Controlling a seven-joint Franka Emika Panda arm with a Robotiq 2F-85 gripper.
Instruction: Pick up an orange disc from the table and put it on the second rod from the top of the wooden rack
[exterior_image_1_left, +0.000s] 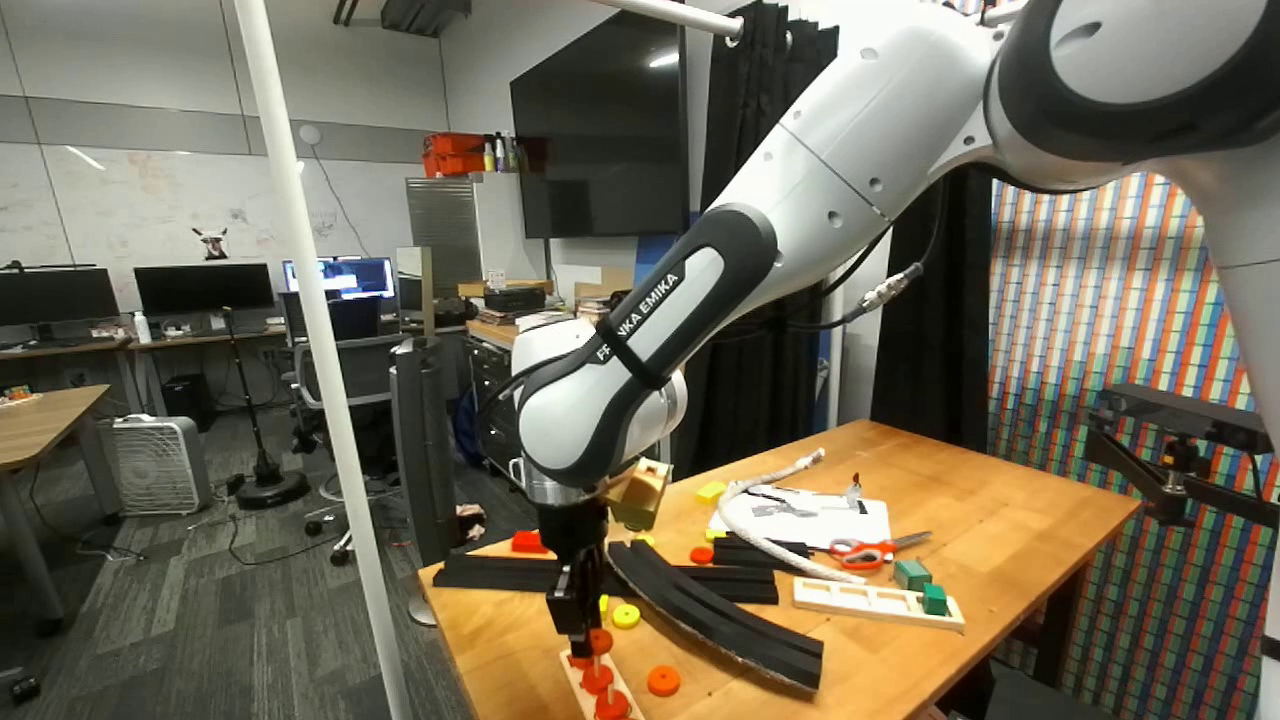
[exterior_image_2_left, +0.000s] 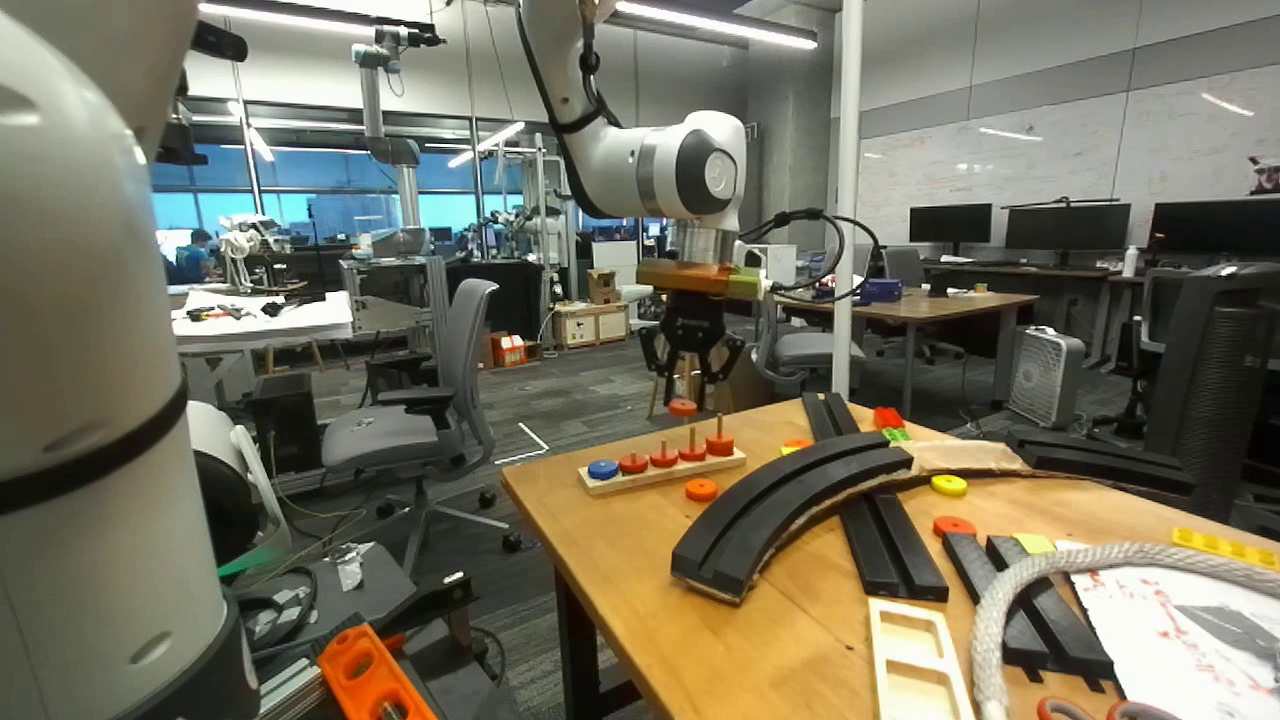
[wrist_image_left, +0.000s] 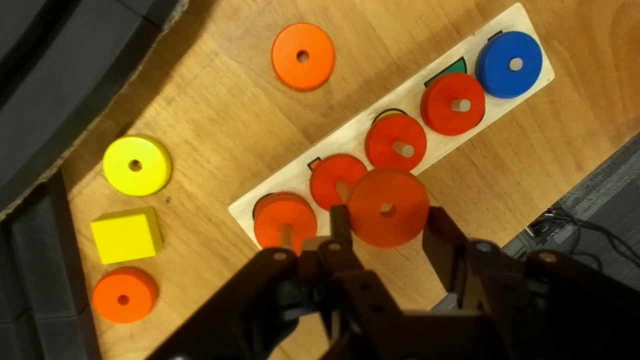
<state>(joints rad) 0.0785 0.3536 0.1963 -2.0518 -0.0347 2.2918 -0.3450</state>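
The wooden rack (wrist_image_left: 350, 140) is a pale narrow board with upright rods on the table (wrist_image_left: 225, 125); it also shows in an exterior view (exterior_image_2_left: 660, 475). A blue disc (wrist_image_left: 500, 75) sits on the shortest rod, and red-orange discs sit on the others. My gripper (wrist_image_left: 387, 215) is shut on an orange disc (wrist_image_left: 389, 230), held flat by its sides above the rack's tall-rod end. In an exterior view the held disc (exterior_image_2_left: 683, 407) is higher than the rod tips and apart from them. In the wrist view it overlaps the rack's edge. A loose orange disc (wrist_image_left: 303, 75) lies beside the rack.
Black track pieces (exterior_image_2_left: 790, 510) cross the table near the rack. A yellow disc (wrist_image_left: 137, 180), a yellow block (wrist_image_left: 125, 237) and another orange disc (wrist_image_left: 125, 310) lie near them. A rope (exterior_image_1_left: 735, 510) and scissors (exterior_image_1_left: 870, 552) lie farther off. The table edge is close to the rack.
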